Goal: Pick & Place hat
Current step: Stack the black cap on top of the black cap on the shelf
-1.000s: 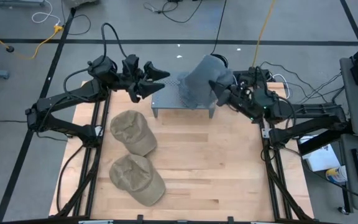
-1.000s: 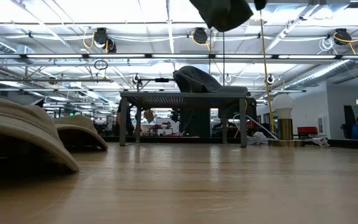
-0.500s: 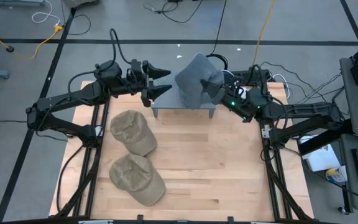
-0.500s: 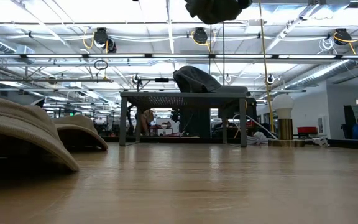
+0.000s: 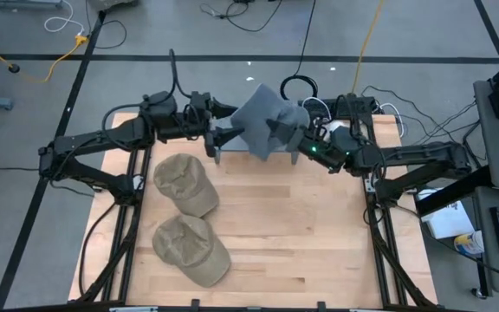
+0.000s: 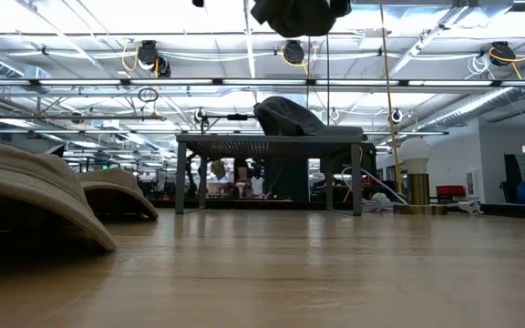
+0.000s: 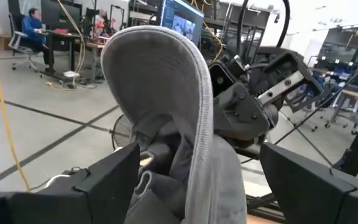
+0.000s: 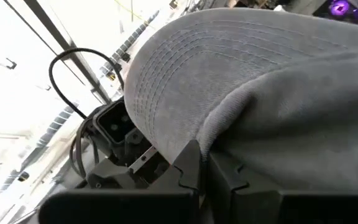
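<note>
Two sets of jaws meet over one grey hat [image 5: 262,128]: my right gripper [image 5: 286,132] is clamped on its fabric, holding it aloft above the small metal rack [image 5: 219,149] at the tabletop's [image 5: 301,225] far edge, while my left gripper [image 5: 219,137] stands spread wide on either side of the brim, apparently ready for a handover. Nearer, two tan caps [image 5: 184,184] lie on the wood, waiting their turn.
</note>
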